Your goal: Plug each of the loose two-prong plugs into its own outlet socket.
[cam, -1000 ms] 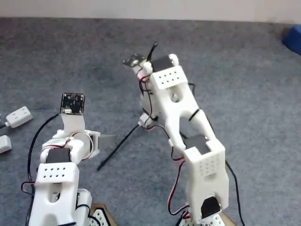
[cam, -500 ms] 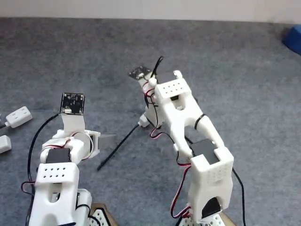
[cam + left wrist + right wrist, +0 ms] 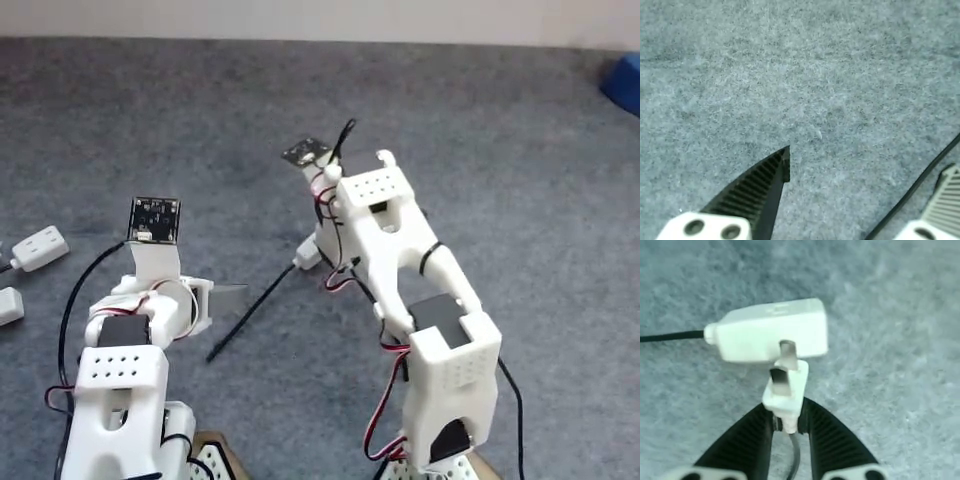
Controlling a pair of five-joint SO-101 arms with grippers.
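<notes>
Right arm (image 3: pixel 385 215) drawn back, lower: fingers (image 3: pixel 827 435) clamp white two-prong plug (image 3: pixel 785 390), prongs just beside white rectangular outlet socket (image 3: pixel 770 330); grasping step, plug only just gripped.

— What covers the table (image 3: pixel 150 100)?
— Grey cloth, felt-like: matt and fuzzy, with loose fibres showing close up.
— And the plug (image 3: pixel 785 390)?
— Smooth white plastic with a faint sheen, and two dull metal prongs (image 3: pixel 787 352). The outlet socket (image 3: pixel 772 330) is the same smooth white plastic. Its cord (image 3: pixel 670 336) is matt black and looks rubbery.
— The right gripper (image 3: pixel 786 412)?
— Matt black plastic fingers (image 3: pixel 835 440), ribbed on their faces. The left gripper (image 3: pixel 867 165) has one black ribbed finger and one pale ribbed one.
— The arms (image 3: pixel 440 340)?
— Matt white plastic shells, trailing red and black insulated wires (image 3: pixel 385 385). The spare socket (image 3: pixel 40 247) at middle left of the high view is white plastic too.
</notes>
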